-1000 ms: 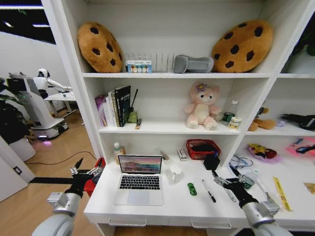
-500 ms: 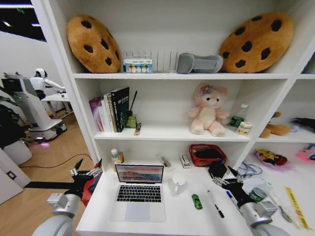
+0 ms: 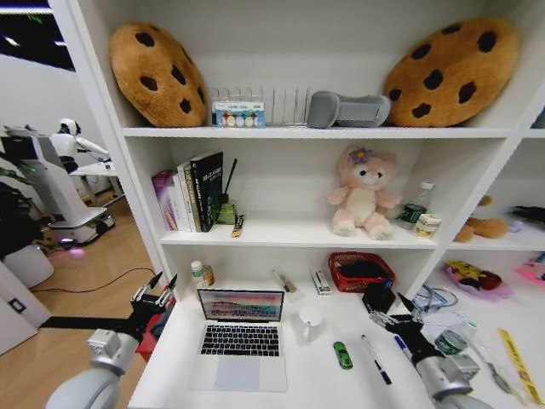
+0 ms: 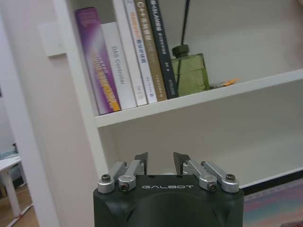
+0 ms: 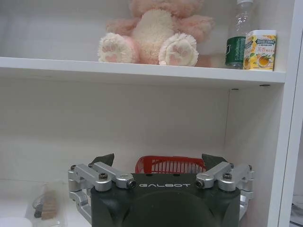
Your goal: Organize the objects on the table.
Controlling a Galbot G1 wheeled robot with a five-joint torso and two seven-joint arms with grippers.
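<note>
I see my left gripper [image 3: 161, 285] partly open and empty, just off the left edge of the long white table [image 3: 315, 375]. My right gripper [image 3: 391, 309] is also open with nothing in it, over the right part, near 2 thin marker pens [image 3: 375, 361]. The open silver laptop [image 3: 238, 339] and the small green toy car [image 3: 342, 355] lie between the grippers.

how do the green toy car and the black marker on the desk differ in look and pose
The green toy car is short, chunky and bright green; the black marker is long, thin and dark with a white stretch along its barrel. The car sits nearer the open laptop; the marker lies farther to the robot's right, toward the right gripper. Both rest loose on the white table, angled much the same way, untouched by either gripper.
</note>
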